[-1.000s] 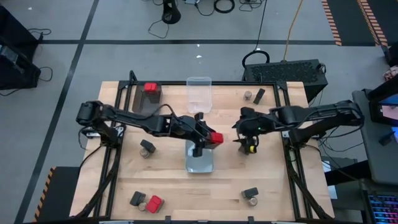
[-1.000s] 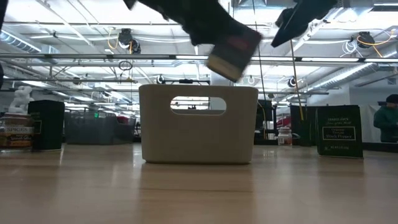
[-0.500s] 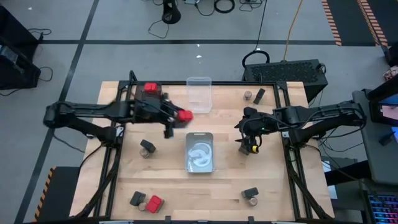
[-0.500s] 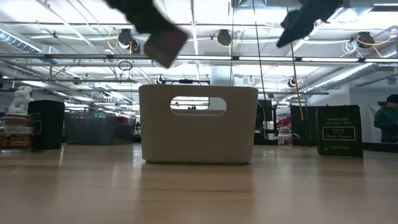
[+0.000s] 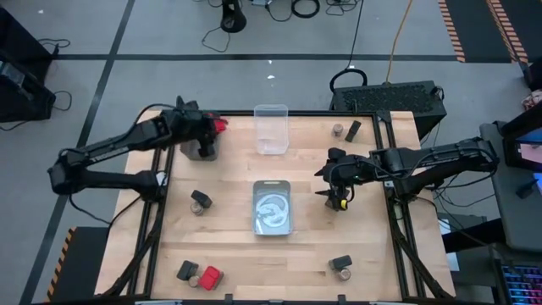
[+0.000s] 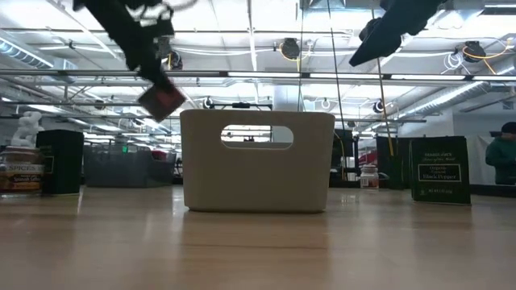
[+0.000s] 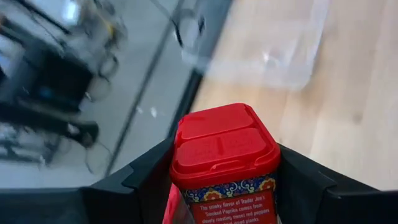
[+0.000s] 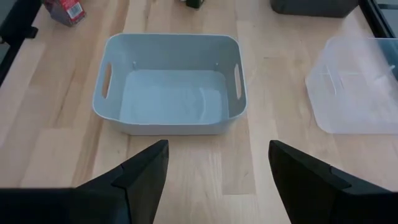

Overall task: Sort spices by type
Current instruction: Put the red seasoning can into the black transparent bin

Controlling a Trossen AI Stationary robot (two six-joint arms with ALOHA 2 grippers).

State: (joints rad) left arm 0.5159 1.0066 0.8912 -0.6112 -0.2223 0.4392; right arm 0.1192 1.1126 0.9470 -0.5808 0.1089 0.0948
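Observation:
My left gripper (image 5: 212,129) is over the table's far left corner, shut on a red boxy spice (image 7: 224,146) with a red lid. It hangs above a dark bin (image 5: 201,149). In the low view the red spice (image 6: 161,100) shows tilted, high above the table. My right gripper (image 5: 335,183) hovers open right of centre, with nothing between its fingers (image 8: 144,169). Other spices stand on the table: a jar with a black box (image 5: 200,201), a black and a red box (image 5: 200,274), and two more black-and-jar pairs (image 5: 341,264) (image 5: 345,130). My left gripper pinches the red spice by two opposite sides just under its lid (image 7: 179,186), one finger on each side. The fingers slant down from the table's left and lie along the box, whose lid points away from the wrist. The box is tilted and lifted clear.
A grey handled bin (image 5: 273,207) sits at the table's middle, a clear plastic bin (image 5: 271,129) at the far edge. The right wrist view shows the grey bin (image 8: 171,84) with nothing in it. Bare wood lies along the near edge between the spice groups.
My left gripper has swung from above the grey bin toward the table's far left corner, carrying the red spice clear of the table. It now hangs over the dark bin.

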